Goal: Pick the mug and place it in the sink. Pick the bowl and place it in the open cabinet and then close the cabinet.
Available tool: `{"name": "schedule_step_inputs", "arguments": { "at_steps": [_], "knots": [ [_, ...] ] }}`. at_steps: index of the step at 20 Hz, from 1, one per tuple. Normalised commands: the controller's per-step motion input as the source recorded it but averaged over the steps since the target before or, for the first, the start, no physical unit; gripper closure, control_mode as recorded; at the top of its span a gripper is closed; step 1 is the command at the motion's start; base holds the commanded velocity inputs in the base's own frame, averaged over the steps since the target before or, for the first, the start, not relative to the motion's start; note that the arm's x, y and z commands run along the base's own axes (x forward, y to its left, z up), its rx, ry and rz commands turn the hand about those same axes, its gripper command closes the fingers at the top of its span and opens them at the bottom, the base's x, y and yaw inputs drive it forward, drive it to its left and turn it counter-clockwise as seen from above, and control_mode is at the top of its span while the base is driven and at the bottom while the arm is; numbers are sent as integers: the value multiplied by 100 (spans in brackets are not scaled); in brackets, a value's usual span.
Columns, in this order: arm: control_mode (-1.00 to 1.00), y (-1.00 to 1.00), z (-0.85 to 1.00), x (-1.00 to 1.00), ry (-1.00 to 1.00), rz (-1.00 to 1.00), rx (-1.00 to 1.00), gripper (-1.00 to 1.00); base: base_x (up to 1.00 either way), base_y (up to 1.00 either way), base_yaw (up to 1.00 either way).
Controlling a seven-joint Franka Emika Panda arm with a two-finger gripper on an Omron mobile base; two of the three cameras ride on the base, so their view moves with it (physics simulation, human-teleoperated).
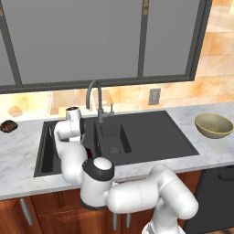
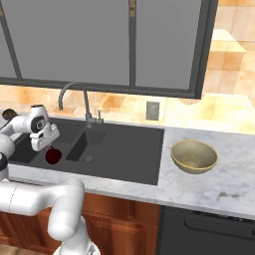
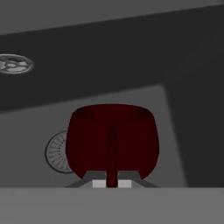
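A small dark red mug (image 2: 53, 155) hangs low inside the left basin of the black sink (image 2: 130, 149), with my gripper (image 2: 46, 143) shut on it from above. In the hand view the mug (image 3: 112, 140) faces me handle-first, and my gripper (image 3: 112, 183) pinches the handle's lower end. A round steel drain (image 3: 56, 152) lies just behind the mug. The yellow-tan bowl (image 1: 213, 125) (image 2: 193, 156) stands upright on the counter right of the sink (image 1: 155, 137). The wooden cabinet below the counter is partly in view.
A curved grey faucet (image 1: 94, 98) (image 2: 74, 97) rises behind the sink's divider, close to my arm. A dark brown lumpy item (image 1: 8, 126) lies on the left counter. A wall outlet (image 1: 154, 96) is behind the drainboard.
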Motion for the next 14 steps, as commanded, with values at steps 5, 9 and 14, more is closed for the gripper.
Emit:
{"name": "schedule_step_inputs", "arguments": {
  "at_steps": [5,9,14],
  "knots": [
    [-100,0,-55,2,0,0,6,100,0,0,0],
    [-100,0,-30,34,0,0,1,100,0,0,0],
    [-100,0,-29,33,-8,0,0,100,0,0,0]
  ]
}}
